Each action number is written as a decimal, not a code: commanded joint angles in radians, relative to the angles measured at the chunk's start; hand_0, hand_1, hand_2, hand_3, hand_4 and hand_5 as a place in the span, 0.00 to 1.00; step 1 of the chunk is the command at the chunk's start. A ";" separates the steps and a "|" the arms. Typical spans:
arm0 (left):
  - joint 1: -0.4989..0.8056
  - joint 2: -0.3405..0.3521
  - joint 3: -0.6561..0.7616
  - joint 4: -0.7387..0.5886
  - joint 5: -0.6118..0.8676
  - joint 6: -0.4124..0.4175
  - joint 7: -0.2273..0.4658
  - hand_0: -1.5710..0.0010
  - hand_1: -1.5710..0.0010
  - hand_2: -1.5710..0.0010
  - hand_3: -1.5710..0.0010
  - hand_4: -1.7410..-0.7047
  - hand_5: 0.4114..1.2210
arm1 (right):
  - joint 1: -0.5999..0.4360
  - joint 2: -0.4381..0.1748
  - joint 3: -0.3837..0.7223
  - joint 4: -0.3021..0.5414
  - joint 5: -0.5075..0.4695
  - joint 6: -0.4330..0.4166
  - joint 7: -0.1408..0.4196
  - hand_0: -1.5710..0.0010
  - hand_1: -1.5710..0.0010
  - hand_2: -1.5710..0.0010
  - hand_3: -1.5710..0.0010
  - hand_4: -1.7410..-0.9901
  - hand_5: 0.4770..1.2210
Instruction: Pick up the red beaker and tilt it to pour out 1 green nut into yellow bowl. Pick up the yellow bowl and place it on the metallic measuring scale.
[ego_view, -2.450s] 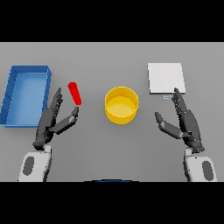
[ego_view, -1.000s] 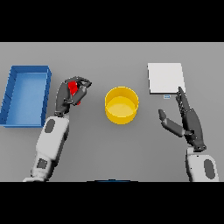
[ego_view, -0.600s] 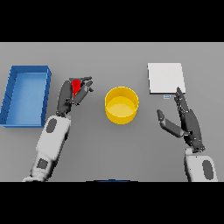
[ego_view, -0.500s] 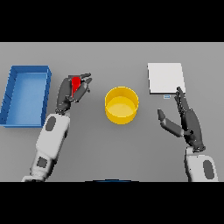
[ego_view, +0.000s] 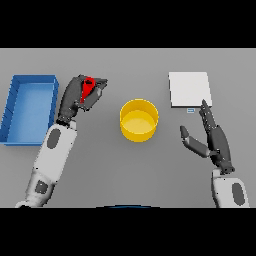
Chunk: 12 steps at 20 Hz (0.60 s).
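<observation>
Left robot hand (ego_view: 75, 96) curled round red beaker (ego_view: 88, 88), left of yellow bowl (ego_view: 139, 120). Right robot hand (ego_view: 214, 139) spread, near measuring scale (ego_view: 189, 89).

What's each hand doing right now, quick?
Left hand: shut on the red beaker.
Right hand: open, holding nothing, near the scale.
</observation>
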 joint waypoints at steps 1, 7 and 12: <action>-0.008 0.005 -0.009 -0.001 -0.013 -0.004 0.018 0.00 0.00 0.00 0.01 0.12 0.93 | -0.012 0.006 0.004 0.006 0.007 -0.006 0.014 1.00 1.00 1.00 1.00 0.62 0.26; -0.082 0.055 -0.081 0.013 -0.135 -0.048 0.083 0.00 0.00 0.00 0.00 0.06 0.88 | -0.002 0.019 0.008 0.019 0.001 -0.001 0.003 1.00 1.00 1.00 1.00 0.62 0.28; -0.188 0.138 -0.231 0.057 -0.340 -0.144 0.138 0.00 0.00 0.00 0.00 0.02 0.91 | -0.001 0.021 0.015 -0.007 0.017 -0.014 0.019 1.00 1.00 1.00 1.00 0.61 0.29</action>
